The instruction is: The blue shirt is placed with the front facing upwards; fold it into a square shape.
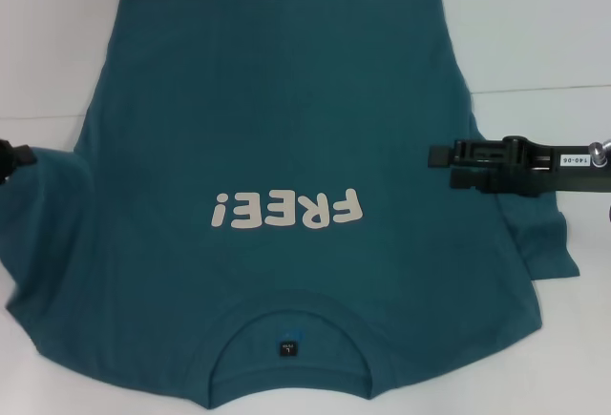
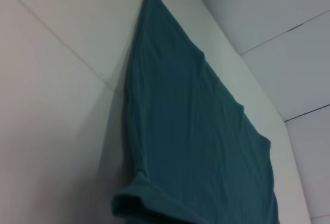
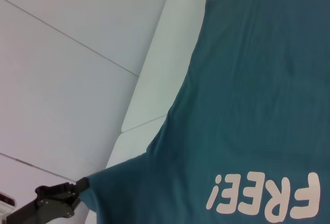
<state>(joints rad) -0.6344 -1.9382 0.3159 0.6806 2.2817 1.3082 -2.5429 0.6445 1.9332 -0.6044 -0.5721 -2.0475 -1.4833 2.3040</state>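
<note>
I have the shirt (image 1: 277, 196) lying flat and face up on the white tabletop (image 1: 535, 33), collar (image 1: 291, 324) nearest me and hem farthest away, so its long axis runs straight away from the robot. The "FREE!" lettering (image 1: 286, 211) sits across the chest just beyond the collar and reads upside down from the head camera.

Moving outward, the left gripper (image 1: 11, 159) is at the shirt's left edge, level with the lettering, right where the left sleeve (image 1: 43, 196) bunches. In the right wrist view I see it (image 3: 77, 187) touching the sleeve tip, and the cloth looks drawn to a point there, so I judge it is pinching the sleeve, though I cannot tell for certain how the jaws stand. The left wrist view shows only the rolled sleeve hem (image 2: 139, 198) close up and the shirt stretching away.

The right gripper (image 1: 441, 159) reaches in from the right at the same depth, over the shirt's right side just inboard of the right sleeve (image 1: 544, 243). I cannot tell whether its jaws are spread or pressed together, or whether they touch the cloth.

Both arms flank the body on a line across the long axis, about equally near. I'd expect the coming fold to bring the sides inward toward the centre line.
</note>
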